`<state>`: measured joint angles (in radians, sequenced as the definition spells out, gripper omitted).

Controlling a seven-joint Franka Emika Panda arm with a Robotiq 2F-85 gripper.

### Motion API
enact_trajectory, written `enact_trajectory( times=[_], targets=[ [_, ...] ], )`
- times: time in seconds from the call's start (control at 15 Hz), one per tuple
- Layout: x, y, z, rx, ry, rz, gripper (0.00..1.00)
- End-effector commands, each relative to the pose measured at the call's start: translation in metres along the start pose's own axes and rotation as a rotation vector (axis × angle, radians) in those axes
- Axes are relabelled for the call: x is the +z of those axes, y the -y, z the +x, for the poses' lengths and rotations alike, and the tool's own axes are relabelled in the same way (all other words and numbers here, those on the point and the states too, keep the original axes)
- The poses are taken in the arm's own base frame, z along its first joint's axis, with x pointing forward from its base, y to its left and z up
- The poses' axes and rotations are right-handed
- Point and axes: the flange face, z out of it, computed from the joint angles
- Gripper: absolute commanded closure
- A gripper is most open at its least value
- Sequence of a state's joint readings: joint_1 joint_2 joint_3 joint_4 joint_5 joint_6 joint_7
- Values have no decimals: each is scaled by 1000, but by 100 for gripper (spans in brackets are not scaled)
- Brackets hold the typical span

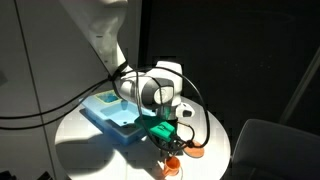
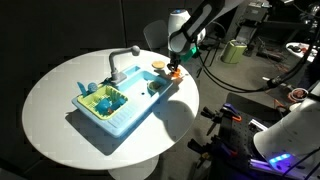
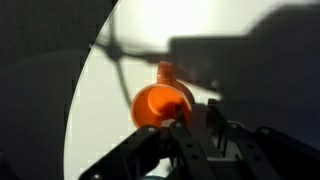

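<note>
Hovering: one claw (image 3: 188, 126) over one orange cup (image 3: 160, 103) | grip: cannot tell | one blue sink (image 2: 122, 120) | one table (image 2: 50, 110)

A round white worktop (image 2: 55, 125) carries a light blue toy sink (image 2: 128, 122), which lies at a slant across it in both exterior views. A grey faucet (image 2: 124, 58) rises from the sink's far edge, with its spout bent over the basin. A green basket (image 2: 103, 101) sits beside the basin; something blue lies in it, too small to make out. Beside the worktop stands a grey chair (image 1: 272, 145). In an exterior view, black cables (image 2: 245, 78) trail behind the worktop, and a dark device glows violet (image 2: 268, 162) lower down.
</note>
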<state>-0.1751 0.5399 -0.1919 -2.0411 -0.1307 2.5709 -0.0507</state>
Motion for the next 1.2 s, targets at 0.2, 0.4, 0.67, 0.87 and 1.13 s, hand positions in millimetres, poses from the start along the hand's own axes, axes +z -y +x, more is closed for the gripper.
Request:
enact_trajectory(
  times=[0.2,0.4,0.67,0.87,1.13],
  targets=[
    [-8,-4,-3,-12,-19,7,15],
    [-19,-3,-3,-7,-33,6,0],
    [-47,-3,-1,1,-73,-1,0],
    [-74,-3,-1,9,-104,-11,0],
    [-103,7,-11,-33,-100,-42,0]
  ],
)
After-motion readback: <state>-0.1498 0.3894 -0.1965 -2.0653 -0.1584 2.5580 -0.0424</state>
